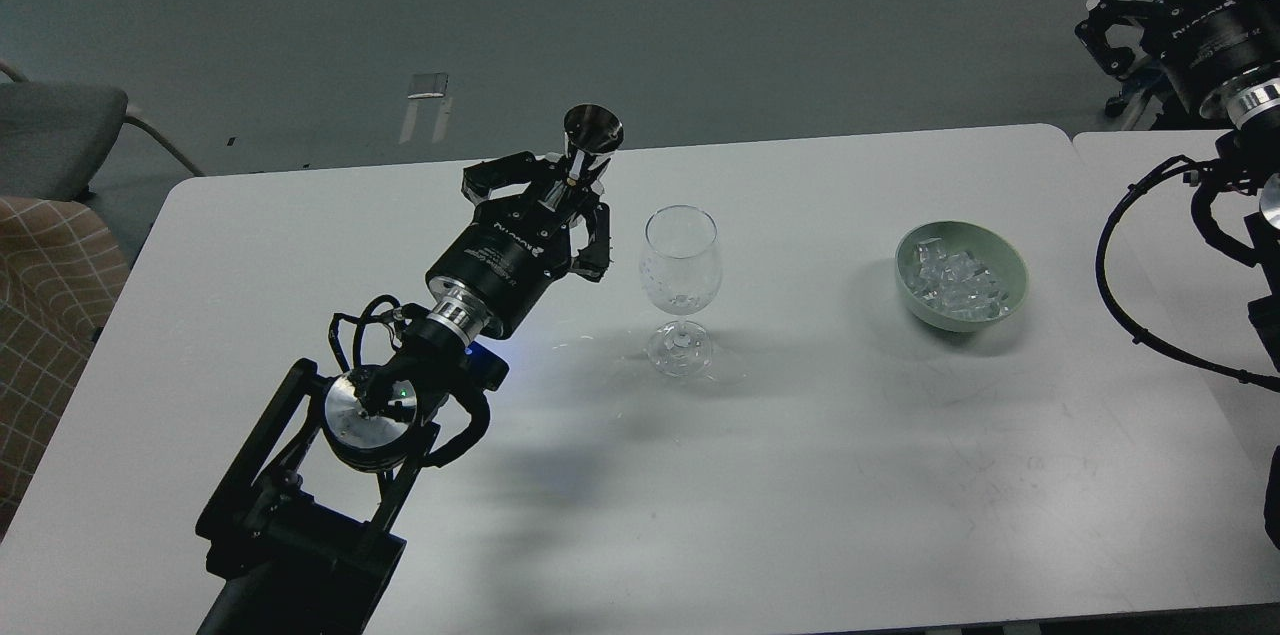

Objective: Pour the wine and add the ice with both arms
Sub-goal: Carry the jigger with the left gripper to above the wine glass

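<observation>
My left gripper (565,190) is shut on a small shiny metal measuring cup (592,129), held upright just left of the clear stemmed wine glass (680,260) at the table's middle. The wine inside the cup cannot be seen. The ice (957,277) is a heap of clear cubes in a pale green bowl (1010,300) at the right. My right gripper (1105,15) hangs at the top right, beyond the table's far edge, fingers spread and empty.
The white table (800,475) has a second table (1150,245) butted against its right side. A grey chair (60,130) and a checked cushion (45,315) stand at the left. Black cable loops (1110,275) hang from the right arm.
</observation>
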### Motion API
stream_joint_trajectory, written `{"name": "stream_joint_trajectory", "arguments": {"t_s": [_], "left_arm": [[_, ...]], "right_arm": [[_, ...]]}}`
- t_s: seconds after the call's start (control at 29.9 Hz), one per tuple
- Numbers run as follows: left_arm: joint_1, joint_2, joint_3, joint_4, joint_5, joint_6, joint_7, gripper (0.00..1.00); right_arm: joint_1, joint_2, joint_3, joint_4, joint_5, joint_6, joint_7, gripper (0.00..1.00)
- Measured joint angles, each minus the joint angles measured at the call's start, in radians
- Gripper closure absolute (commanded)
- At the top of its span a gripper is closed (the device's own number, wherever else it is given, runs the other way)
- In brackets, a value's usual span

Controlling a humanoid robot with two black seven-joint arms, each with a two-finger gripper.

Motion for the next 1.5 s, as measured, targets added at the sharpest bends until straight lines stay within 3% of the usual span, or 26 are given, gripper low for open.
{"name": "stream_joint_trajectory", "arguments": {"t_s": [1.5], "left_arm": [[-0.042,0.000,0.055,0.034,0.157,-0.003,0.008,1.00]], "right_arm": [[-0.003,0.000,0.009,0.000,0.002,0.000,0.000,0.00]]}}
